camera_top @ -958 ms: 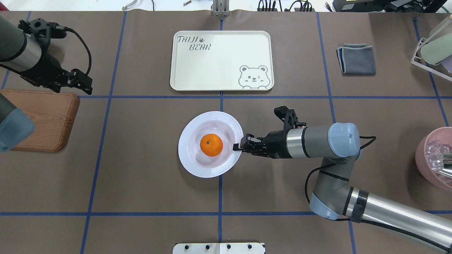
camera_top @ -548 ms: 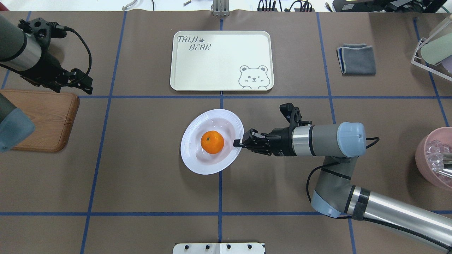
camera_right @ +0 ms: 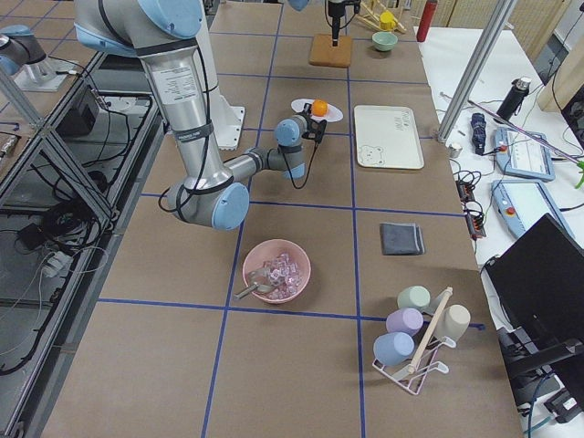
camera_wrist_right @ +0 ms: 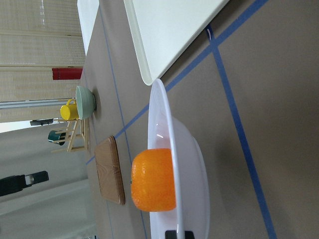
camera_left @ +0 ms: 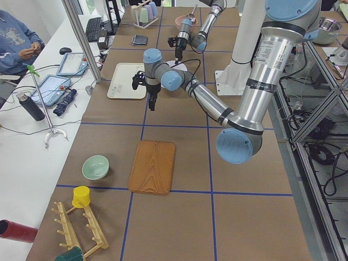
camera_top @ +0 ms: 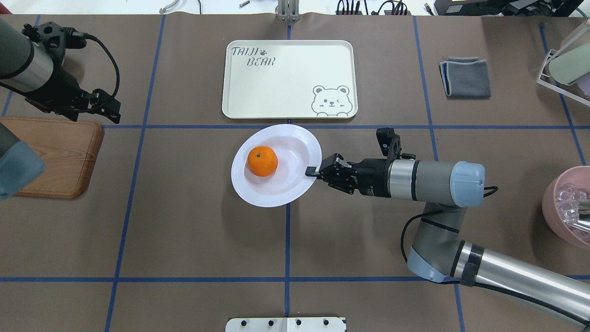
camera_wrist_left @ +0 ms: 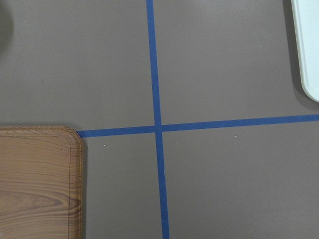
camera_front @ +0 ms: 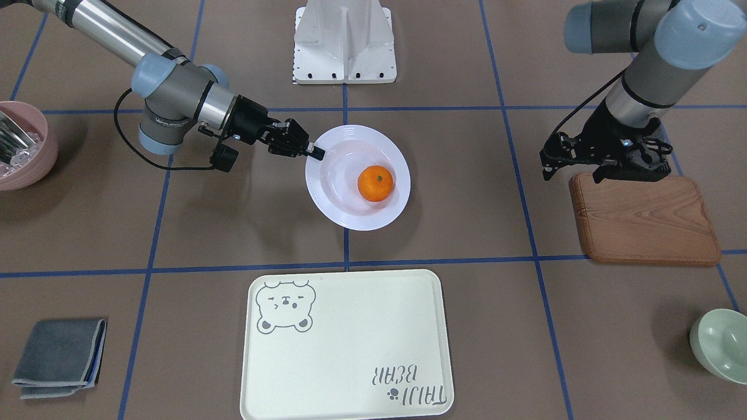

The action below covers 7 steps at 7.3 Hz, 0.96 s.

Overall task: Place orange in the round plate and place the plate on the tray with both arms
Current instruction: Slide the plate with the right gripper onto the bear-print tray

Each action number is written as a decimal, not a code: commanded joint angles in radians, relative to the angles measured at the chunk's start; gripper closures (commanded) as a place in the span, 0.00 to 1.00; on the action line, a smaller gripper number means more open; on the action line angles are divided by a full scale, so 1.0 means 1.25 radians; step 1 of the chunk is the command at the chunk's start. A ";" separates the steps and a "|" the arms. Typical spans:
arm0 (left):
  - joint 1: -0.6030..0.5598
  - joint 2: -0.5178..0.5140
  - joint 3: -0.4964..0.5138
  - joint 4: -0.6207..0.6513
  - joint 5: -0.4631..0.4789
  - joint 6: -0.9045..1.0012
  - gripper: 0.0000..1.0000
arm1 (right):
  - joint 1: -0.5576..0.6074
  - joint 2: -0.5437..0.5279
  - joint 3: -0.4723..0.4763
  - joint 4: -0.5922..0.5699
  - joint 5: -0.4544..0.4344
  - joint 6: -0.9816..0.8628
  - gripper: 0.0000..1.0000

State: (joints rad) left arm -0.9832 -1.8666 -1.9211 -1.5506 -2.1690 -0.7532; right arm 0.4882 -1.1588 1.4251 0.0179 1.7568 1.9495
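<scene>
The orange (camera_top: 262, 161) lies in the round plate (camera_top: 286, 193), towards its left side. My right gripper (camera_top: 312, 172) is shut on the plate's right rim and holds it well above the table, close to the near edge of the tray (camera_top: 289, 79). The front-facing view shows the same grip: right gripper (camera_front: 315, 153), plate (camera_front: 335, 198), orange (camera_front: 374, 183), tray (camera_front: 344, 344). In the right wrist view the orange (camera_wrist_right: 152, 179) sits against the plate's wall (camera_wrist_right: 192, 164). My left gripper (camera_top: 103, 109) hovers open and empty over the far edge of the wooden board (camera_top: 55, 154), far left.
A folded grey cloth (camera_top: 465, 77) lies at the far right. A pink bowl (camera_top: 569, 207) holding clear pieces stands at the right edge, and a cup rack (camera_top: 564, 60) behind it. A pale green bowl (camera_front: 721, 344) sits beyond the wooden board.
My right gripper has carried the plate away from the robot, towards the tray. The orange has rolled to the plate's left side. The left arm has not moved.
</scene>
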 commanded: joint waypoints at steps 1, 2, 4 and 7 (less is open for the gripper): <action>-0.002 0.003 -0.008 0.002 0.000 0.000 0.02 | 0.001 0.012 -0.002 0.004 -0.103 0.040 1.00; -0.006 0.006 -0.017 0.003 0.000 0.000 0.02 | -0.002 0.049 -0.046 0.004 -0.178 0.069 1.00; -0.015 0.005 -0.047 0.041 0.001 0.000 0.02 | 0.007 0.115 -0.151 -0.001 -0.270 0.088 1.00; -0.018 0.006 -0.065 0.060 0.004 0.001 0.02 | 0.051 0.166 -0.245 -0.020 -0.322 0.144 1.00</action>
State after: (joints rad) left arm -1.0042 -1.8597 -1.9988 -1.4803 -2.1662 -0.7518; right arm 0.5237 -0.9801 1.1675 0.0069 1.3663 2.1020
